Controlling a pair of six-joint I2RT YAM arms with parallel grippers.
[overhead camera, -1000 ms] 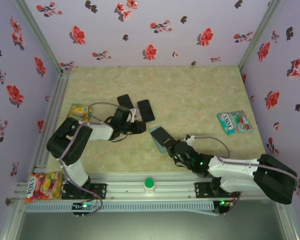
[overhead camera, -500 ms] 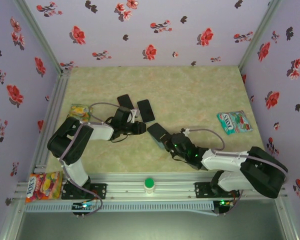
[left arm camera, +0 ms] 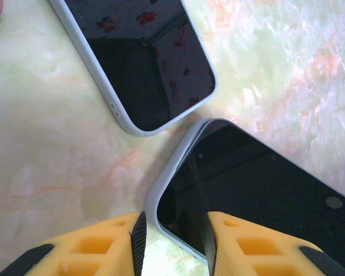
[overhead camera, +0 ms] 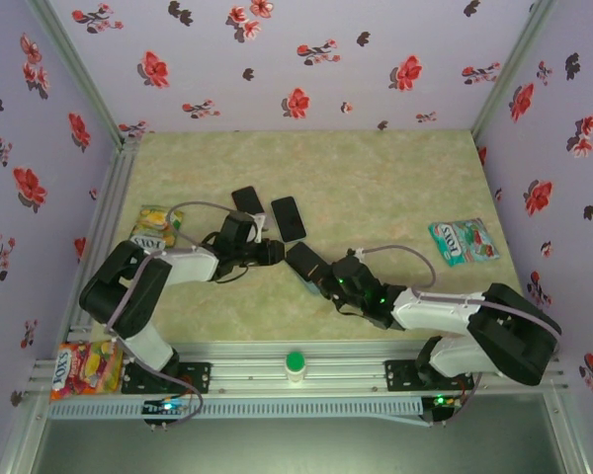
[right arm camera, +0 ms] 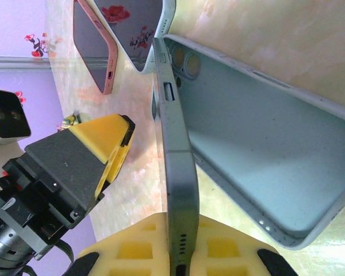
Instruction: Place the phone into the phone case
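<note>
Near middle of table [overhead camera: 395, 178], twd near edge: right pincer [right arm camera: 177, 233] clamped on phone [right arm camera: 173, 172], held up tilted, screen up. The phone slants above pale-blue phone case [right arm camera: 259, 167], lying open side up; not seated flat. Just left, left pincer [left arm camera: 173, 244] w/ jaws apart, a grey-rimmed dark corner btw its tips, contact unclear. Behind: pink-cased phone [right arm camera: 95, 40], pale-cased phone [right arm camera: 141, 31].

Lab test booth: floral walls [overhead camera: 306, 69], aluminium rails [overhead camera: 237, 353]
</note>
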